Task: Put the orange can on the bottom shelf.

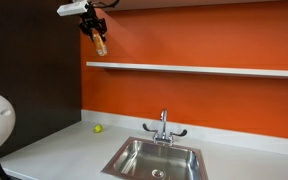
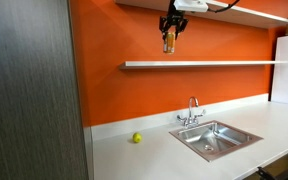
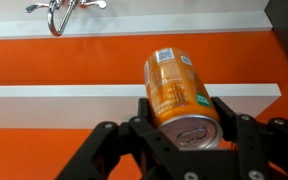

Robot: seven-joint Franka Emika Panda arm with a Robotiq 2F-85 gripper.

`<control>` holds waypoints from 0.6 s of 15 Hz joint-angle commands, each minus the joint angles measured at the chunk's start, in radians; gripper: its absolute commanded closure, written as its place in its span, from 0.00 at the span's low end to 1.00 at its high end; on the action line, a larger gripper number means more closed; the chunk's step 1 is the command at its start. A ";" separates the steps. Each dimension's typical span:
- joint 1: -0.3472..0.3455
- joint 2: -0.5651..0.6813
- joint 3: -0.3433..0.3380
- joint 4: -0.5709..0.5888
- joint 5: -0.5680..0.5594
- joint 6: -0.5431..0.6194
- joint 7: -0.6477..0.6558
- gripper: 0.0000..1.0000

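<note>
The orange can [image 3: 180, 95] is up in the air, clamped in the gripper [image 2: 169, 33]! In the wrist view the fingers [image 3: 144, 125] are closed against both sides of it, pale top end facing the camera and label running away from the lens. In both exterior views the can hangs below the gripper in front of the orange wall [image 1: 184, 105], higher than the bottom shelf [image 2: 204, 64] and not touching it. In an exterior view it sits between that ledge and an upper shelf [image 2: 209, 11]; in an exterior view the can [image 1: 101, 44] looks tilted, near the ledge's end [image 1: 194, 69] by the dark panel [image 1: 29, 60]. Behind the can in the wrist view, the ledge shows as a pale band [image 3: 74, 92]. Far below, the white countertop [image 2: 134, 158] carries a small yellow-green ball [image 2: 137, 138] close to the wall, and well apart from it a steel sink [image 2: 216, 138] with its faucet [image 2: 192, 112].
</note>
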State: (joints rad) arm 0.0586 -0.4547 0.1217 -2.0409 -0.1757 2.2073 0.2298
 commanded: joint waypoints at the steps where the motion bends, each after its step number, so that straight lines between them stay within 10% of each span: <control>1: -0.025 0.080 0.011 0.107 -0.005 -0.003 -0.012 0.62; 9: -0.025 0.229 0.013 0.234 -0.028 -0.006 0.003 0.62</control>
State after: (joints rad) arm 0.0491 -0.2950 0.1212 -1.8941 -0.1807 2.2086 0.2297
